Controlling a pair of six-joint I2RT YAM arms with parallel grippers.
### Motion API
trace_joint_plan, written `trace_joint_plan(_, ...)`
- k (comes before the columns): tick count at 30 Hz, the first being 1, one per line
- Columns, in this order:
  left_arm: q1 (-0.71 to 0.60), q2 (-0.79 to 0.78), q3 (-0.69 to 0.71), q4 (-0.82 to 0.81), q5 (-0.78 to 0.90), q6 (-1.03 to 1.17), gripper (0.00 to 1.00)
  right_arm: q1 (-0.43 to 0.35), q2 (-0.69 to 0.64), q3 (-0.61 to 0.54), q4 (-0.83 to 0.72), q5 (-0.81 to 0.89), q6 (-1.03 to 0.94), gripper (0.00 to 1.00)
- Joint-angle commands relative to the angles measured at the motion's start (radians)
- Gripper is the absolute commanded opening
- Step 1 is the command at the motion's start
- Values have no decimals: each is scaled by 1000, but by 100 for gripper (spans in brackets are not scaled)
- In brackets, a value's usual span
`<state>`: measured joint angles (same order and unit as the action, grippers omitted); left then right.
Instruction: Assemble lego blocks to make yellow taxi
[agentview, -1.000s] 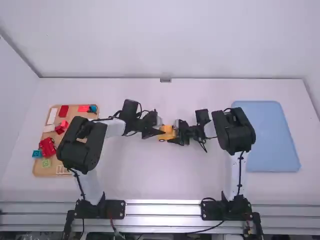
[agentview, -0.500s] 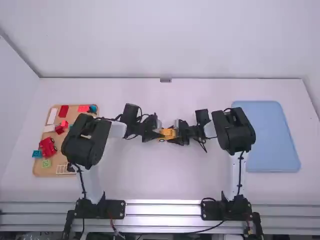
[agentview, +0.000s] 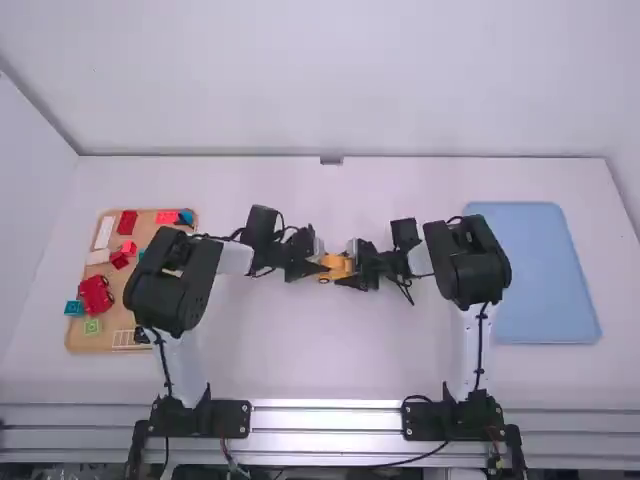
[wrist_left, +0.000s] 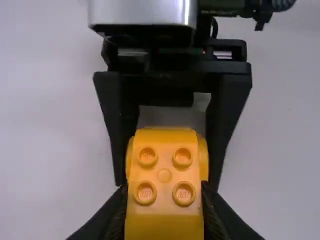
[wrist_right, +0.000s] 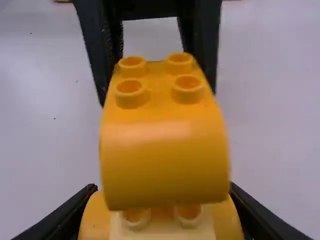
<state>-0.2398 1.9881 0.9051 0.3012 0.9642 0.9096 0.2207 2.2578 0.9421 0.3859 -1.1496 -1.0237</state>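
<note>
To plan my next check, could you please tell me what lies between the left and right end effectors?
The high view shows the yellow block assembly between them, held from both sides.

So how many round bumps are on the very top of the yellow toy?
4 bumps: two on the side nearer the left gripper, two nearer the right gripper. Lower down, two more studs peek out, and others may be hidden.
</note>
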Motion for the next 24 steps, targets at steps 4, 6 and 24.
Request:
trace_joint_plan(4, -3, 14, -14, 11, 13, 0, 2, 3, 11, -7, -7, -9, 3, 51)
trace_joint_plan(6, -2, 19, -13, 2, 11, 0, 2, 3, 11, -7, -8, -9, 2, 51)
trace_joint_plan(24, -18, 84, 34, -76, 25, 7, 2, 3, 11, -6, -6, -9, 2, 51)
